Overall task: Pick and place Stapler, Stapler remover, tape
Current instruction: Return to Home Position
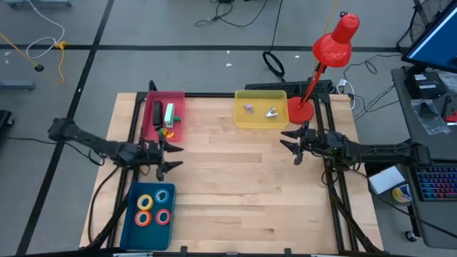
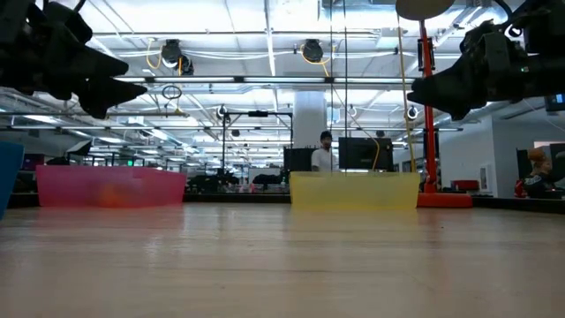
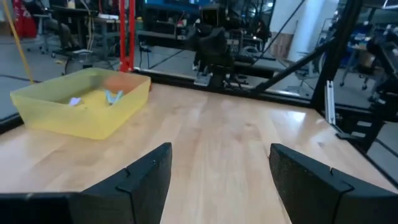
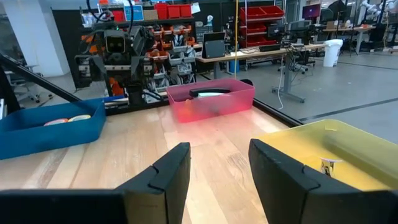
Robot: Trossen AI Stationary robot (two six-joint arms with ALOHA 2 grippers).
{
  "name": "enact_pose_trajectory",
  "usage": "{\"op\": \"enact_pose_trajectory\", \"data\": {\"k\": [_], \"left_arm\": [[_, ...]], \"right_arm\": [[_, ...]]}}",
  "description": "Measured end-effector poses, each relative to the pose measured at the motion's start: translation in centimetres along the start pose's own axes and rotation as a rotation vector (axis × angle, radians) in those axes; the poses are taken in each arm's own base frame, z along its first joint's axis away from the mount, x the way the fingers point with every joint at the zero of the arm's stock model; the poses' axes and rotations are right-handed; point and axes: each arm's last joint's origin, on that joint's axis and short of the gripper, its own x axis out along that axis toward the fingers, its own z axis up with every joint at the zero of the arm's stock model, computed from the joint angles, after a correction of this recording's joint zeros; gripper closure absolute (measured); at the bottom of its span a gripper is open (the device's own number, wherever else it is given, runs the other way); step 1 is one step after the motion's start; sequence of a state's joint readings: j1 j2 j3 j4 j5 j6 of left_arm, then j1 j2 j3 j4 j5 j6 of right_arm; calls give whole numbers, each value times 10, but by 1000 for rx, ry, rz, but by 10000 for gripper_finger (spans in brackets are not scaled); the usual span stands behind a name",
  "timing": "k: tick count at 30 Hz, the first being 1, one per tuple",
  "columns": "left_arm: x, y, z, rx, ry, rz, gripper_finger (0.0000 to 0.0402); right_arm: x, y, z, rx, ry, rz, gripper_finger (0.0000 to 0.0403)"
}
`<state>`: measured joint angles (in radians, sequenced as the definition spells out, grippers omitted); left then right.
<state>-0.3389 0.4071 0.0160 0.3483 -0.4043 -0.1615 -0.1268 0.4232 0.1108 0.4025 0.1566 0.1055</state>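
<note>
"So, where did the two pincers stand?"

"Both hung above the pale wooden table (image 1: pixel 235 185), facing each other across it. The left pincer (image 1: pixel 172 157) sat near the table's left edge, between the translucent pink plastic tray (image 1: pixel 148 121) and the deep blue plastic bin (image 1: pixel 146 237). The right pincer (image 1: pixel 288 140) hovered just in front of the translucent yellow plastic tray (image 1: pixel 260 121)."

"Was either holding anything?"

"No. Each was released, its dark fingers spread with only bare wood showing between them."

"And the tape?"

"All four small ring-shaped rolls lay flat in the blue bin. The yellow roll (image 1: pixel 146 202) and the blue roll (image 1: pixel 162 195) were on the side toward the pink tray, with the orange-red roll (image 1: pixel 143 218) and the red roll (image 1: pixel 163 216) farther from it."

"The staplers?"

"A black stapler (image 1: pixel 157 113) and a green stapler (image 1: pixel 169 114) lay side by side in the pink tray. A purplish staple remover (image 1: pixel 248 108) and a light blue staple remover (image 1: pixel 271 113) lay apart in the yellow tray."

"Anything else?"

"A red desk lamp (image 1: pixel 333 46) stood with its round base on the table corner, just beside the yellow tray."
</note>
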Motion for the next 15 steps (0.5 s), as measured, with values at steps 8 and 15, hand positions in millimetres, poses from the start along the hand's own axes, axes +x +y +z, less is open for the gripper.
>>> {"op": "enact_pose_trajectory", "data": {"k": [8,15], "left_arm": [[-18,5,4,32,-40,-75,133],[-24,5,6,70,-71,-97,133]], "right_arm": [[0,-1,-5,-42,40,-7,245],[-5,-7,-4,-36,-27,-130,245]]}}
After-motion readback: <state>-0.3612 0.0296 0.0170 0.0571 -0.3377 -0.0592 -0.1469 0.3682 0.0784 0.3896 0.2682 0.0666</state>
